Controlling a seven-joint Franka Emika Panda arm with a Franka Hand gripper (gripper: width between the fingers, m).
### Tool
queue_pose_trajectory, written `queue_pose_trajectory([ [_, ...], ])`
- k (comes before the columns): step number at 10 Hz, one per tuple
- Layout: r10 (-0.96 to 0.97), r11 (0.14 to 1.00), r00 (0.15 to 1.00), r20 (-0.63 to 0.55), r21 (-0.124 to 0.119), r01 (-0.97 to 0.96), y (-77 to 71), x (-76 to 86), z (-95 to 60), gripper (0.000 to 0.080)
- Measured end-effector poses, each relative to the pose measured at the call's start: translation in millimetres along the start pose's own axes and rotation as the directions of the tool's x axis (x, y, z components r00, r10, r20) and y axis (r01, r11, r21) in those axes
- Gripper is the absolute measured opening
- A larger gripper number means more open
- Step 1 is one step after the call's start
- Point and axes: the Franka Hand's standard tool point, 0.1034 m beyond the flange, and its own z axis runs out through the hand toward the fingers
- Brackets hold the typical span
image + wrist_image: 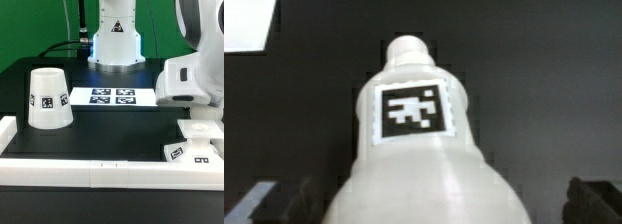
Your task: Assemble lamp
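The gripper (438, 205) is spread around the bulb (416, 120), with a dark gap left beside each finger. The shade (48, 98) is seen near the white rail (8, 132), at the exterior view's left.

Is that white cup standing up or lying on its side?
Standing: the cup rests on its wide end, with its narrow end pointing up.
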Motion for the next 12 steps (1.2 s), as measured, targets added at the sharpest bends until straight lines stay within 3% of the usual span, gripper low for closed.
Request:
queue_pose_trajectory([
  [3, -0.001, 1.0, 1.0, 0.004, 0.001, 0.001, 1.6, 4.9, 6.9, 0.0699],
  [4, 0.0, 1.0, 1.0, -0.002, 0.003, 0.0, 2.8, 7.7, 8.1, 0.058],
  [9, -0.012, 1.0, 1.0, -0.007, 0.007, 0.012, 4.3, 7.8, 4.1, 0.0576],
  [11, -0.055, 0.998, 0.998, -0.017, 0.018, 0.056, 6.8, -2.1, -14.7, 0.0576],
  [12, -0.086, 0.996, 0.996, -0.033, 0.033, 0.087, 13.4, -13.3, -35.4, 0.0576],
])
